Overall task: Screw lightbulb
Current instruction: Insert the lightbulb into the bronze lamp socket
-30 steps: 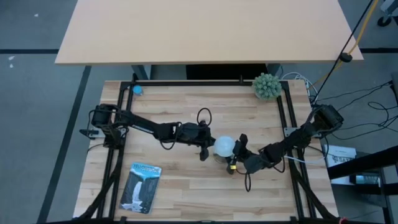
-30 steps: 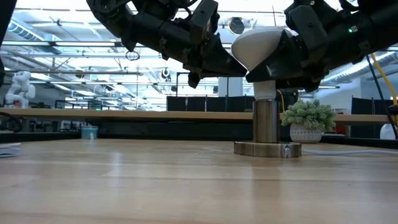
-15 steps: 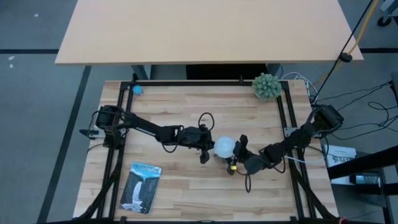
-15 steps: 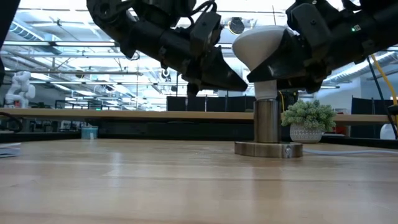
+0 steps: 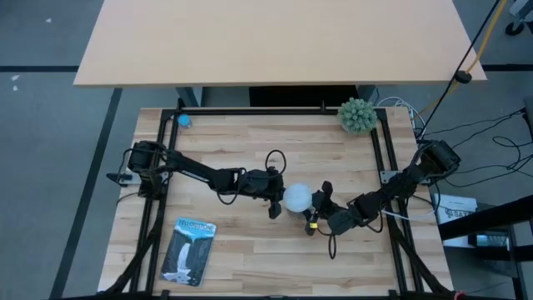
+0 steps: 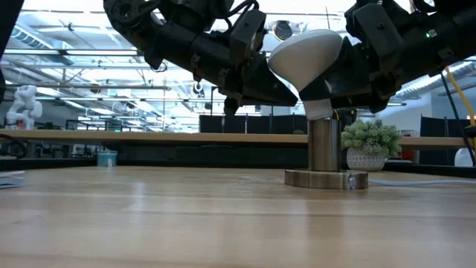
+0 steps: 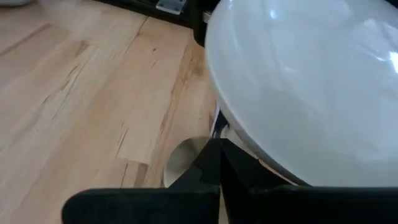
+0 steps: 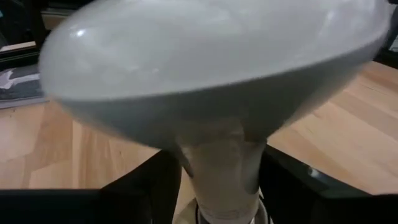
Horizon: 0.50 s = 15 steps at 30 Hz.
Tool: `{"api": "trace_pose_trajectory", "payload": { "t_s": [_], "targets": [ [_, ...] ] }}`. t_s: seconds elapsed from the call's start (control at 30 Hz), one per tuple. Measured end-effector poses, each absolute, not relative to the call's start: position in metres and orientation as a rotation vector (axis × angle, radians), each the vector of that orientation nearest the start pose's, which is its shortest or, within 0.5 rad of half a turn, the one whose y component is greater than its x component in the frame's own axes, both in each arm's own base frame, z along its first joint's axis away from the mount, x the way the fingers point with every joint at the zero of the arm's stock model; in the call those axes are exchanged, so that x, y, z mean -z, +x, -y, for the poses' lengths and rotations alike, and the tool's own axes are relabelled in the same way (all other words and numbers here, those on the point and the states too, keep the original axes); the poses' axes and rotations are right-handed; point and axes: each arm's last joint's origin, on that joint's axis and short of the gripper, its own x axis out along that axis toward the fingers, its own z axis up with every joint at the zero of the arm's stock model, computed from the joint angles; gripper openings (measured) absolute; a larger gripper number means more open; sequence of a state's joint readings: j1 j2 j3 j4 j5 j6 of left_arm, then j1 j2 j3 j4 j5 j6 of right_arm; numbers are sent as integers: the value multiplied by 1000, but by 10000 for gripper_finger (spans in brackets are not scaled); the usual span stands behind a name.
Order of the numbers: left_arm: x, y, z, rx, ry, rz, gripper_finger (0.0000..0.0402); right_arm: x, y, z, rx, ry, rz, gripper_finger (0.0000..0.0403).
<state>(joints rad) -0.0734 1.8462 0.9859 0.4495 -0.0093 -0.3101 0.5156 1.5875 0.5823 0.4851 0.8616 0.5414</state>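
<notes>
The bulb (image 6: 306, 58) is sitting at table centre with its neck in the socket (image 6: 324, 152), tilting toward 11 o'clock, so it is not judged seated; threading is remaining. The right gripper (image 5: 321, 206) is spanning the neck from 4 o'clock, jaws wide and apparently gripping it. The left gripper (image 5: 271, 196), closed and empty, is pressing beside the globe at 9 o'clock.

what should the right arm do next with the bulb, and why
Probably straighten the lightbulb before turning further. In the low view its globe leans to one side over the upright metal socket, neck at the socket's mouth. The right gripper has its jaws around the neck; the left gripper, jaws shut, sits against the globe's other side. Twisting while tilted might cross-thread.
</notes>
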Motion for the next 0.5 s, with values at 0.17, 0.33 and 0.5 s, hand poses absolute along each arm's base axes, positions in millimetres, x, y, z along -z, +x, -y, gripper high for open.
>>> {"api": "trace_pose_trajectory", "payload": {
  "t_s": [0.17,0.33,0.5],
  "targets": [
    [-173,385,28,-2,-295,-415,0,-157,254,-119,423,189,-283,174],
    [-176,387,28,2,-293,-395,0,-158,252,-119,423,187,-302,175],
    [-180,389,28,5,-286,-383,0,-154,249,-119,432,211,-332,175]
  ]
}}
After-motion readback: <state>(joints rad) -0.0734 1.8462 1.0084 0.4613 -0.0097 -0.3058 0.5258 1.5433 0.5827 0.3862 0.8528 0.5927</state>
